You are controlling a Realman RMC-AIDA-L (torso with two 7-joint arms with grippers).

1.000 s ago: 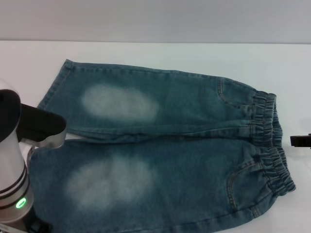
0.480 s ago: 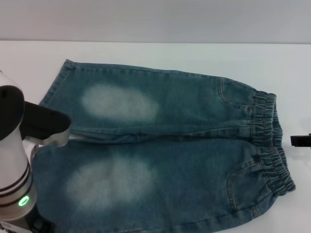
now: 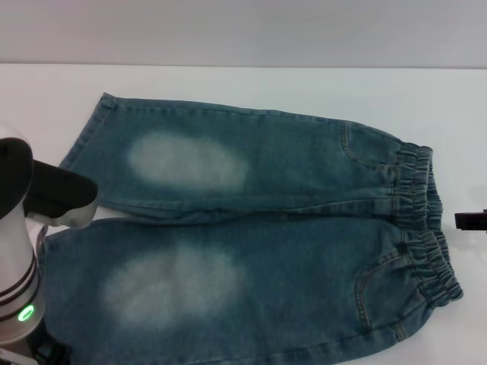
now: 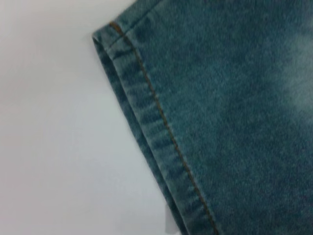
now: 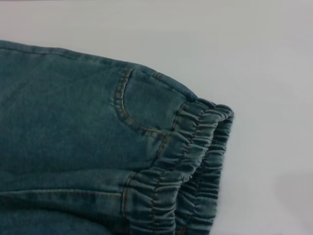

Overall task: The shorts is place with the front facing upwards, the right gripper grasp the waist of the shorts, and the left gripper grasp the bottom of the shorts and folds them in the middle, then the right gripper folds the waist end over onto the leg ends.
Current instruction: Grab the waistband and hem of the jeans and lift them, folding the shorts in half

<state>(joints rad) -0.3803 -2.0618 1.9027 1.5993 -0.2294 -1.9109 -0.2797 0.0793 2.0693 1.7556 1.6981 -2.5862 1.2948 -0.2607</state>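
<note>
The blue-green denim shorts [image 3: 259, 228] lie flat, front up, on the white table [image 3: 228, 84]. The ruffled waist [image 3: 422, 220] is at the right and the leg ends [image 3: 82, 137] at the left. My left arm [image 3: 19, 274], white-silver with a green ring light, hangs over the near leg's bottom hem [image 3: 46, 258]. The left wrist view shows that stitched hem [image 4: 151, 127] from close above, with no fingers in it. My right gripper [image 3: 470, 220] is a small black piece at the right edge, just off the waist. In the right wrist view the waist [image 5: 195, 161] and a pocket [image 5: 142, 105] appear.
Bare white tabletop surrounds the shorts at the back [image 3: 304, 87], to the left of the hems [image 4: 58, 147] and to the right of the waistband [image 5: 274, 98]. A grey wall runs behind the table's far edge.
The left arm shifted a little to the right over the near leg, then back left and lower. The shorts and the right gripper have stayed put.
</note>
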